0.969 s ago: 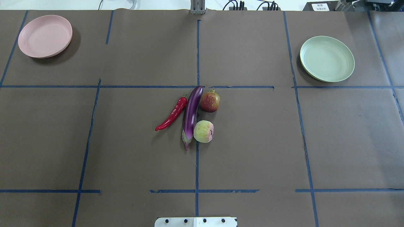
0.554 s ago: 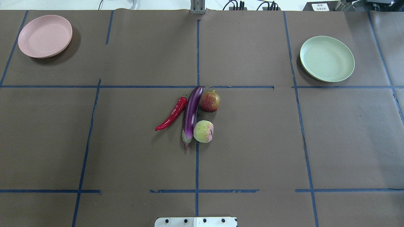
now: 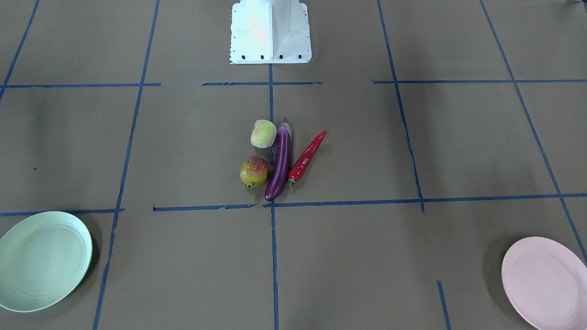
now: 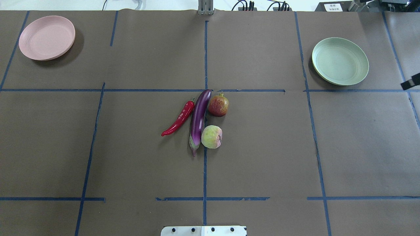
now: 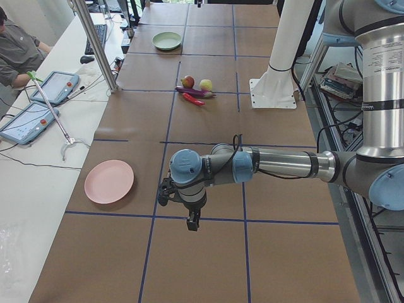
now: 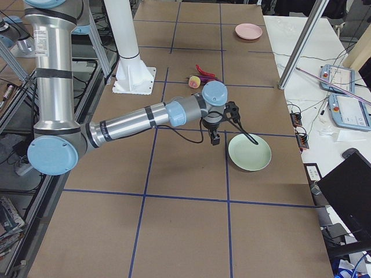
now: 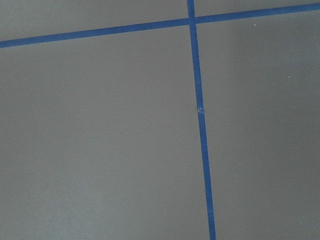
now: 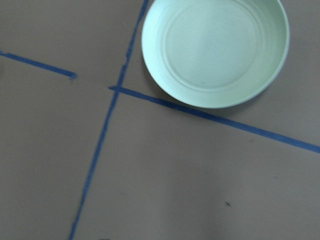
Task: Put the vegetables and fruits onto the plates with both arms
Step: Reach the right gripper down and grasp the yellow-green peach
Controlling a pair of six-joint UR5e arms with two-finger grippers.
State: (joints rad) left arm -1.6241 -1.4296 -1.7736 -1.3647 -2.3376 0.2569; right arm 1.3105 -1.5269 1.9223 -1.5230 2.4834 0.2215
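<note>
The purple eggplant (image 4: pixel 198 121) lies at the table's middle, with the red chili pepper (image 4: pixel 178 119) on its left. The red-blushed fruit (image 4: pixel 218 105) and the pale green-pink fruit (image 4: pixel 211 136) lie on its right. The pink plate (image 4: pixel 47 37) is at the far left, the mint green plate (image 4: pixel 340 61) at the far right; both are empty. My left gripper (image 5: pixel 192 221) hangs over bare table beside the pink plate (image 5: pixel 109 181). My right gripper (image 6: pixel 214 138) hangs beside the green plate (image 6: pixel 249 152). I cannot tell whether either is open or shut.
The white base block (image 3: pixel 270 32) stands at the robot's edge of the table. Blue tape lines cross the brown table cover. A side bench with tablets (image 5: pixel 38 101), a metal post (image 5: pixel 95 44) and a seated person lie beyond the far edge.
A black part of my right arm has come into the overhead view at the right edge, near the green plate. The vegetables, fruits and plates have not moved.
</note>
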